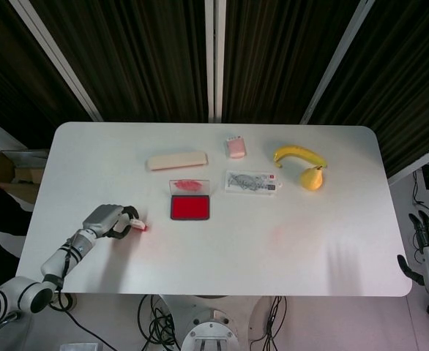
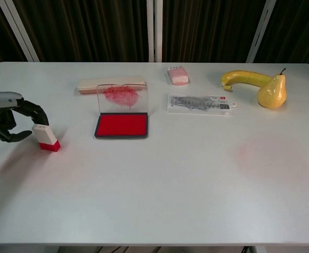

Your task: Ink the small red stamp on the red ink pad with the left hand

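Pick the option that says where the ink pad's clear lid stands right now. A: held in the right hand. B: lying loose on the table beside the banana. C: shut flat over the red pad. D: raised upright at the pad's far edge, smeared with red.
D: the clear lid stands upright behind the exposed red ink pad, with red smears showing on it.

Head view: set high above table [image 1: 222, 248], angled steeply down, far enough that whole tabletop plus floor at both sides is framed. Chest view: set low at near edge, aimed across toward dark curtain [image 2: 91, 29], closer. Shared: tabletop, red ink pad [image 1: 189, 208] [image 2: 121, 125].
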### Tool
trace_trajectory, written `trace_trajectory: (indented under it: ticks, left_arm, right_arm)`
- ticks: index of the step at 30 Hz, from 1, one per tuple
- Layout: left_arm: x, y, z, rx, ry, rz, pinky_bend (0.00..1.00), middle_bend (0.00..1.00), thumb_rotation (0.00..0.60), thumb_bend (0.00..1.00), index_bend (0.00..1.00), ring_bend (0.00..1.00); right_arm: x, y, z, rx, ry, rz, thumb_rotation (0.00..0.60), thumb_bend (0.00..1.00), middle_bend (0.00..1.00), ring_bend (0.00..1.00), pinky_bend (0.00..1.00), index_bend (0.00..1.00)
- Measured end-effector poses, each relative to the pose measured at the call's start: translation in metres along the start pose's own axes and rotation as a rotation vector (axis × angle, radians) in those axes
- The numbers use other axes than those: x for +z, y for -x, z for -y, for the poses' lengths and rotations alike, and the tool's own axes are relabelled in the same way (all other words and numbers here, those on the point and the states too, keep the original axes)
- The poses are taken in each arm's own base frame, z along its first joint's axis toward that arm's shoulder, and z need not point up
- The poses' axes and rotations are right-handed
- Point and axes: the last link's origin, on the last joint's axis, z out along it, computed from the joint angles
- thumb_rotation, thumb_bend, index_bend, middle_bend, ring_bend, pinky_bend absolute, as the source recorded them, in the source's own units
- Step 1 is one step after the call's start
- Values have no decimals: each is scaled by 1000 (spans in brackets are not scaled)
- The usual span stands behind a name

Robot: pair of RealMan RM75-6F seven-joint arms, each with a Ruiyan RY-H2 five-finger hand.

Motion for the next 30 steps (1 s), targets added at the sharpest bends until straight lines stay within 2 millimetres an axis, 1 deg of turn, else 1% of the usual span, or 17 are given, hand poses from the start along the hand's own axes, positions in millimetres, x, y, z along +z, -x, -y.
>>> trace_trajectory:
  ticks: [9,13,15,16,17,18,19,20,21,22,23,24,26,27,28,30]
  left_arm:
    - [-5,-1,1,-5,-3,-2,1000,360,600,487,346,958]
    - [-10,-10,1,-11,3,-38,1000,358,600,487,340,944]
    - [-14,-17,2,-17,6,-76,997,356,600,482,338,897]
    - [-17,-22,2,-21,8,-110,967,338,600,468,325,805]
    - [-20,-27,3,-23,9,-142,889,307,597,442,306,683]
    - [-24,-31,4,-22,11,-178,740,257,553,390,282,515]
    - [-29,-37,6,-15,13,-236,556,196,463,318,257,339]
    - [-33,-42,7,-4,16,-285,355,136,301,217,232,177]
    - [-37,-47,9,16,19,-338,246,103,160,137,216,101]
    - [-45,-53,13,55,20,-416,203,90,48,69,196,77]
    - [-51,-58,17,94,15,-477,195,88,6,31,180,73]
    - [-59,-61,23,137,6,-536,190,88,0,14,171,72]
    - [-83,-63,38,237,-31,-647,185,87,0,0,159,72]
    - [-95,-60,46,275,-51,-676,185,87,0,0,158,71]
    - [-110,-55,55,323,-82,-696,185,87,0,0,156,71]
    - [-132,-45,68,376,-124,-693,185,87,0,0,154,71]
  right_arm:
    - [0,0,0,1,0,-2,600,226,0,0,0,0]
    - [-1,-2,0,1,1,-8,600,226,0,0,0,0]
    - [-1,-3,-1,2,1,-14,600,226,0,0,0,0]
    - [-1,-3,-1,3,1,-17,600,226,0,0,0,0]
    - [-1,-4,-1,5,0,-20,600,226,0,0,0,0]
    - [-1,-5,-1,8,-2,-25,600,226,0,0,0,0]
    - [-1,-5,-1,10,-4,-28,600,226,0,0,0,0]
    - [-1,-5,-1,13,-8,-32,600,225,0,0,0,0]
    - [-1,-6,-1,15,-14,-37,600,222,0,0,0,0]
    - [-2,-6,-1,15,-20,-41,600,218,0,0,0,0]
    - [-2,-7,-1,14,-25,-45,600,212,0,0,0,0]
    - [-3,-8,-1,10,-30,-53,600,207,0,0,0,0]
    - [-4,-9,-2,1,-36,-64,600,203,0,0,0,0]
    - [-5,-10,-2,-7,-38,-68,600,202,0,0,0,0]
    - [-6,-10,-2,-13,-41,-69,600,202,0,0,0,0]
    - [-7,-11,0,-20,-51,-66,600,203,0,0,0,0]
